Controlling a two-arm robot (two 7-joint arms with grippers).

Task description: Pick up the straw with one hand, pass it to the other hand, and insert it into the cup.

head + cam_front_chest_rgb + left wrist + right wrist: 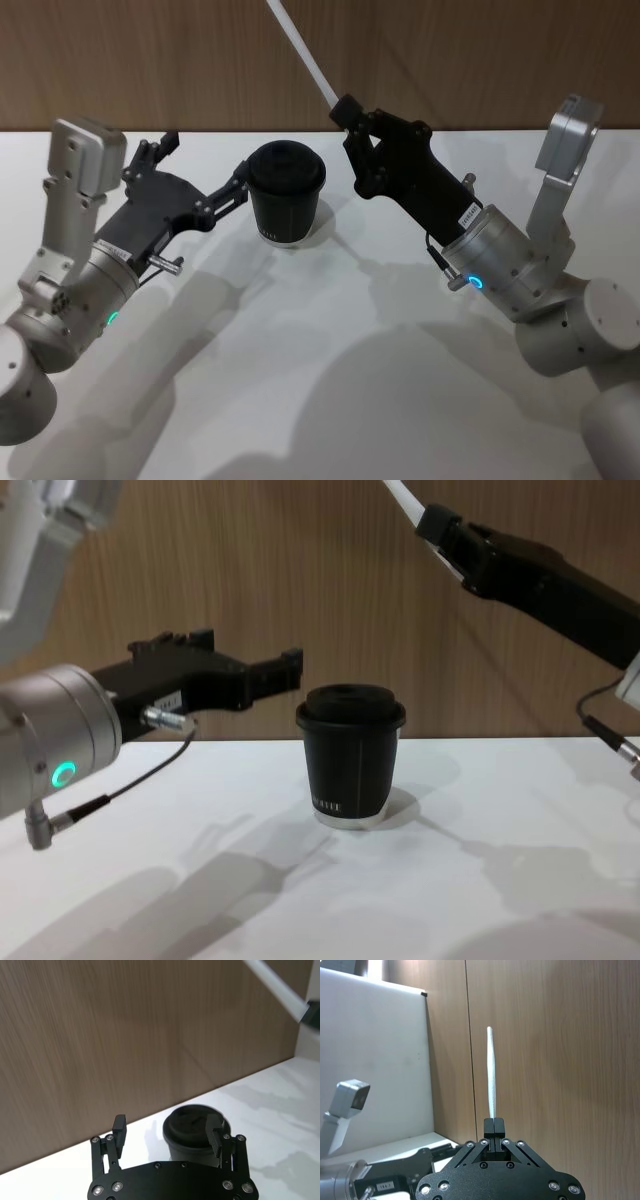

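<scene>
Left end effector (167,1125), spread, hovers just beside the cup (350,760) on the bench (300,900). Right end effector (493,1122) pinches the straw (491,1075) aloft; its wrist view shows the tip the head view crops.

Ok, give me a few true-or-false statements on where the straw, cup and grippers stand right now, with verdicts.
1. The right gripper is shut on the straw. True.
2. The straw sits in the cup. False: it is held in the air, pointing up and away from the cup.
3. The left gripper is open, beside the cup. True.
4. The cup lies on its side. False: it stands upright on the table, lid on.
</scene>
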